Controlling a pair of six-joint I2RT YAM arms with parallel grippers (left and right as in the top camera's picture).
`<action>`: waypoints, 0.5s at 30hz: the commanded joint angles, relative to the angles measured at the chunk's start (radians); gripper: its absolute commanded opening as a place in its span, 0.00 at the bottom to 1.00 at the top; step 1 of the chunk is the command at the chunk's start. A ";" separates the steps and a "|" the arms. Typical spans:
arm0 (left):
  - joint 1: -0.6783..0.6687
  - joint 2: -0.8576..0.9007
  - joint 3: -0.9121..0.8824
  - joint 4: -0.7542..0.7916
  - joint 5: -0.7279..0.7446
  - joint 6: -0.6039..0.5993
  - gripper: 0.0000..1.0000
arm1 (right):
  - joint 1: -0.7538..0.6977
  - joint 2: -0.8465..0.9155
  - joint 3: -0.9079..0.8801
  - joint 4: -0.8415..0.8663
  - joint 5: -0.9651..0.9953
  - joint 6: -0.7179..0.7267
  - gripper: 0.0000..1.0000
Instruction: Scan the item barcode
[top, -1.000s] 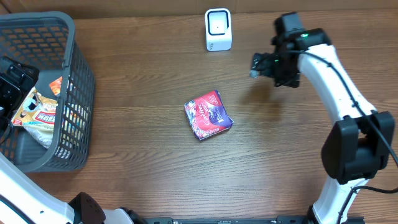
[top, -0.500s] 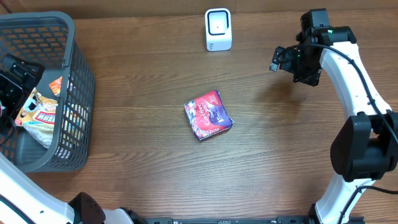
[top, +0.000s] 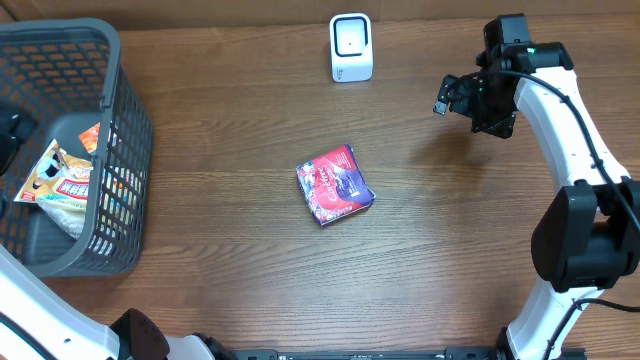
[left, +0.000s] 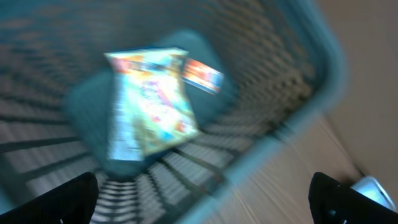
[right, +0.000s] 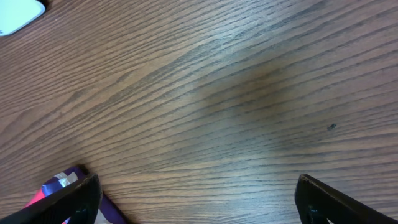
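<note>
The packet (top: 335, 185) is laid flat before the scanner (top: 351, 47), seemingly awaiting pickup, while the left tool (left: 199, 208) and right tool (right: 199, 208) are held wide open, empty.

Right arm (top: 548, 115) — swung outward, away from the table's middle. Its gripper (top: 442, 104) now hangs farther from the white scanner (top: 351, 47) than a second ago, with no shift in the last half second.

Left arm — drawn back off the left edge of the overhead view. Only a dark sliver remains over the basket (top: 122, 150).

Snack bag (top: 58, 186) in the basket — more of it uncovered.
</note>
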 joint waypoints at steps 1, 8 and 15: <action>0.002 0.026 0.022 0.005 -0.284 -0.150 1.00 | 0.000 -0.027 0.028 0.005 0.006 0.004 1.00; 0.002 0.166 0.022 0.042 -0.282 -0.157 1.00 | 0.000 -0.027 0.028 0.005 0.006 0.005 1.00; 0.002 0.340 0.022 0.076 -0.248 -0.163 1.00 | 0.000 -0.027 0.028 0.005 0.006 0.004 1.00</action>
